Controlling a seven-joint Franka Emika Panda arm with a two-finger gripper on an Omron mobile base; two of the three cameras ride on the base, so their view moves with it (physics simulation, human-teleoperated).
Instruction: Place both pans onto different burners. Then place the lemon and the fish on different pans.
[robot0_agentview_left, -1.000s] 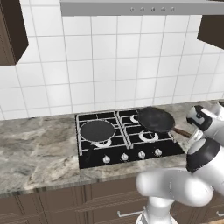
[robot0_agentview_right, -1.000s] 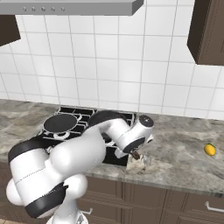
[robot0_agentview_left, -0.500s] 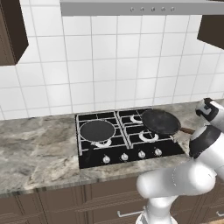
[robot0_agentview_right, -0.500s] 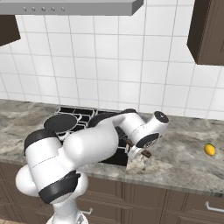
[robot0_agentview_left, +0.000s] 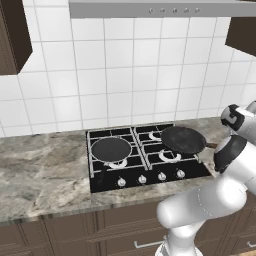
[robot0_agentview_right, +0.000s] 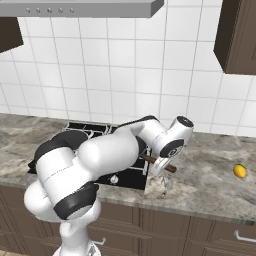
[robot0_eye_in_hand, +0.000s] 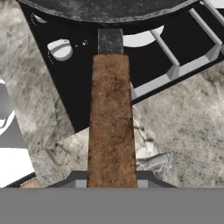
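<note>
- The second pan (robot0_agentview_left: 183, 139) you carry hangs over the right burners (robot0_agentview_left: 169, 156); its brown handle (robot0_eye_in_hand: 111, 118) runs straight back from the bowl into the jaws, which are clenched on its end.
- The first pan (robot0_agentview_left: 111, 149) already sits on the front-left burner.
- The lemon (robot0_agentview_right: 240, 171) lies well off to the right on the bench (robot0_agentview_right: 210, 180).
- You cannot judge the pan's height over the grate; your arm hides the cooktop in the right base view.

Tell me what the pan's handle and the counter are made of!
The pan handle looks like wood: brown, rough and grainy, with a dark metal-looking neck joining the black pan. The counter looks like polished stone, maybe marble or granite: grey-brown with pale swirly veins. It is a rendered scene, so that's only its look.
</note>
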